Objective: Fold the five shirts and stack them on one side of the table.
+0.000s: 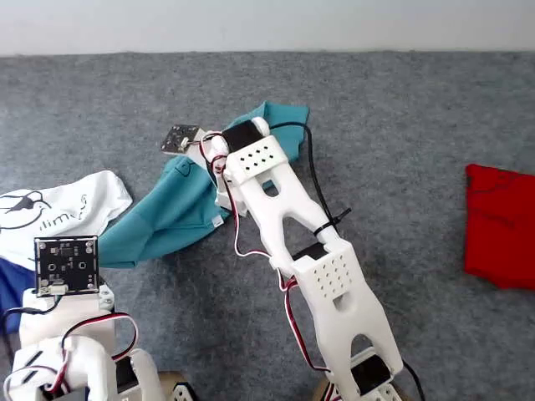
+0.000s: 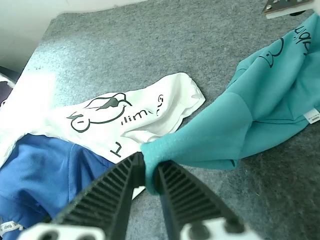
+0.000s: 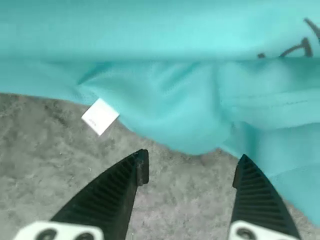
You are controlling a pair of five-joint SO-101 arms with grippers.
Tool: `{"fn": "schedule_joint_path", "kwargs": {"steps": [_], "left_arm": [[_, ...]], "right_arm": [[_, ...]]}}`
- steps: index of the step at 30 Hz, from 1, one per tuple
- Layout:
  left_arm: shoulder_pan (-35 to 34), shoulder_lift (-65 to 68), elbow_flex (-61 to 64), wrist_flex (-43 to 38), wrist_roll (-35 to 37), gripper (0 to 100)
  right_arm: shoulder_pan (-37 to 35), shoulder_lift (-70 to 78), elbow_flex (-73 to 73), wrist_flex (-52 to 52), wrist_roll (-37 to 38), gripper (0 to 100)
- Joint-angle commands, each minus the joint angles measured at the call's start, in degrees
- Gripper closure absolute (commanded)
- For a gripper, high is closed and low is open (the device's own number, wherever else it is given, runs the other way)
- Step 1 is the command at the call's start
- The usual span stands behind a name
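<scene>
While left fingers [image 2: 112, 187] pinch the teal shirt [image 2: 250, 115], right fingers [image 3: 117, 190] gape.

I am looking down on a grey felt mat [image 1: 418, 109] that is covering the whole table, lying flat and mottled out to every edge I can see. A white wall [image 1: 267, 25] is standing along its far edge, meeting it in a straight line. In my left wrist view a dark object [image 2: 7, 74] is poking in just past the mat's corner; I am not making out what it is.
</scene>
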Motion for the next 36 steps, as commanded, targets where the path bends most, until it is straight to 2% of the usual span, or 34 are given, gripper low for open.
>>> {"fn": "schedule_joint_path", "kwargs": {"steps": [1, 9, 11, 15, 16, 20, 25, 28, 36], "left_arm": [[-0.18, 0.09, -0.22, -0.44, -0.44, 99], [-0.18, 0.09, -0.22, -0.44, -0.44, 99], [-0.18, 0.09, -0.22, -0.44, -0.44, 99], [-0.18, 0.09, -0.22, -0.44, -0.44, 99], [-0.18, 0.09, -0.22, -0.44, -0.44, 99], [-0.18, 0.09, -0.22, -0.44, -0.44, 99], [-0.18, 0.18, -0.13, -0.44, -0.44, 99], [-0.18, 0.18, -0.13, -0.44, -0.44, 99], [-0.18, 0.18, -0.75, -2.46, -0.44, 99]], "right_arm": [[-0.31, 0.48, -0.18, -0.92, 0.70, 71.6], [-0.92, 5.23, -0.18, -6.46, 0.62, 72.4], [-0.92, 5.85, -0.18, -7.87, 0.62, 77.9], [-0.22, 6.02, -0.18, -10.24, 0.70, 97.7], [0.13, 5.76, -0.18, -10.15, 0.70, 99.7], [2.07, 4.62, -4.13, -5.32, 0.44, 99.1], [4.97, 3.38, -13.89, 6.99, 0.70, 98.8], [7.87, 1.80, -15.65, 8.13, 0.44, 98.9], [12.00, -13.23, -1.32, 8.04, 0.70, 98.9]]}}
